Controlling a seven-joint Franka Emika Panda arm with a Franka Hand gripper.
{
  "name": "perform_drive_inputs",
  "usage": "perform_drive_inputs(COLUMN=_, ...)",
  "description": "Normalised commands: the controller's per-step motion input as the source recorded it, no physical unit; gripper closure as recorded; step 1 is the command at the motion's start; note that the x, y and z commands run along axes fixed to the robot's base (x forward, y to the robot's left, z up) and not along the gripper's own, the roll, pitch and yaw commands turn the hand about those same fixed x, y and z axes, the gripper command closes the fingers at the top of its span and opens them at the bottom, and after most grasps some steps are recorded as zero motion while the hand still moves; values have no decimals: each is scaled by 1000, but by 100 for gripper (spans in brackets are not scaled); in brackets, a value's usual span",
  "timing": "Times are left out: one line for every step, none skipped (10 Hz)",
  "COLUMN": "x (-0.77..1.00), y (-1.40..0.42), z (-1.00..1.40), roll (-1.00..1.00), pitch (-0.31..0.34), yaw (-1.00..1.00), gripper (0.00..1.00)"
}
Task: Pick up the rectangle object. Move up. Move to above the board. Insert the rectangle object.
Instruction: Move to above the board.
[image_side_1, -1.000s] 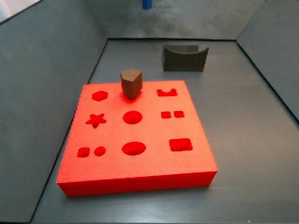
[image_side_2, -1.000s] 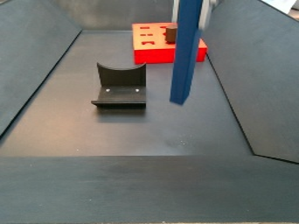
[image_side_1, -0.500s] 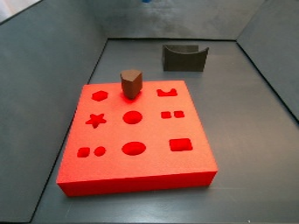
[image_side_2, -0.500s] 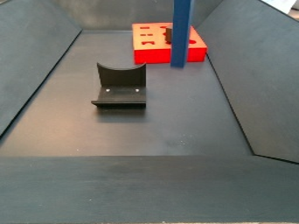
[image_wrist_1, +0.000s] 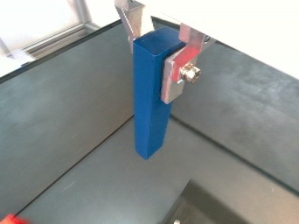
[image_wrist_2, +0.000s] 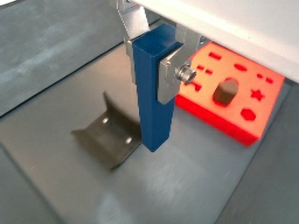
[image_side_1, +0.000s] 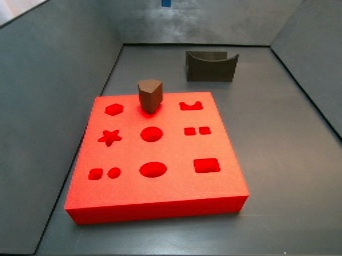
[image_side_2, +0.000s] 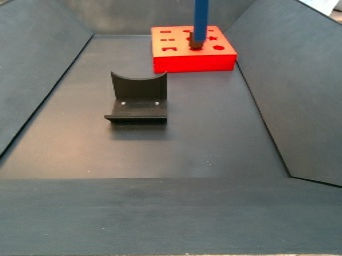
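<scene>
gripper (image_wrist_1: 158, 42): high above the floor, fingers clamped on the top end of the rectangle object, silver plates (image_wrist_1: 184, 70) pressed to its sides in both wrist views
rectangle object (image_wrist_1: 152, 96): slim blue block, hangs upright from the gripper, clear of everything below; also in a wrist view (image_wrist_2: 155, 96)
change: 1.0 s ago the block hung high over the middle of the worktop in a side view, lower end well above the floor; 0.5 s ago it was higher and further toward the far edge; now only its lower part shows (image_side_2: 198, 25), lined up with the board at the far edge
other side view: just a blue sliver at the top edge (image_side_1: 167, 4), so the block is carried high
board (image_side_2: 194, 50): red slab at the far end of the worktop, holes open; a brown peg (image_side_1: 150, 96) stands in one hole midway along one edge
fixture (image_side_2: 136, 98): mid-worktop, apart from the block, untouched
meaning: pick and lift look done, travel toward the board under way; the block is not over the slab yet
left: line up over a rectangular hole, lower, insert
risk: brown peg stands close to the likely path
</scene>
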Motion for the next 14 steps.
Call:
perform_drive_inputs(x=-16, y=-1000, z=138, roll=13, pitch=1, yaw=71, gripper=100)
perform_drive_inputs(x=-16, y=-1000, z=140, roll=5, pitch=7, yaw=33, gripper=100)
perform_drive_inputs(x=-17, y=-1000, z=141, roll=-2, pitch=8, yaw=24, gripper=100)
perform_drive_inputs(x=-17, y=-1000, z=144, roll=-2, pitch=11, yaw=15, gripper=100)
perform_drive_inputs(x=-16, y=-1000, z=148, roll=-6, pitch=18, yaw=14, gripper=100)
perform_drive_inputs(x=-15, y=-1000, z=153, roll=4, pitch=27, yaw=11, gripper=100)
perform_drive_inputs(x=-12, y=-1000, z=160, roll=-8, pitch=39, yaw=9, gripper=100)
perform_drive_inputs(x=-6, y=-1000, z=164, roll=0, pitch=51, yaw=11, gripper=100)
perform_drive_inputs(x=3, y=-1000, z=164, roll=7, pitch=62, yaw=8, gripper=100)
perform_drive_inputs(x=13, y=-1000, z=165, roll=5, pitch=73, yaw=5, gripper=100)
perform_drive_inputs(x=41, y=-1000, z=174, roll=-6, pitch=102, yaw=6, gripper=100)
perform_drive_inputs(x=60, y=-834, z=150, roll=16, pitch=123, yaw=8, gripper=100)
perform_drive_inputs(x=78, y=-534, z=102, roll=17, pitch=134, yaw=11, gripper=100)
perform_drive_inputs(x=87, y=-366, z=73, roll=14, pitch=127, yaw=-1, gripper=100)
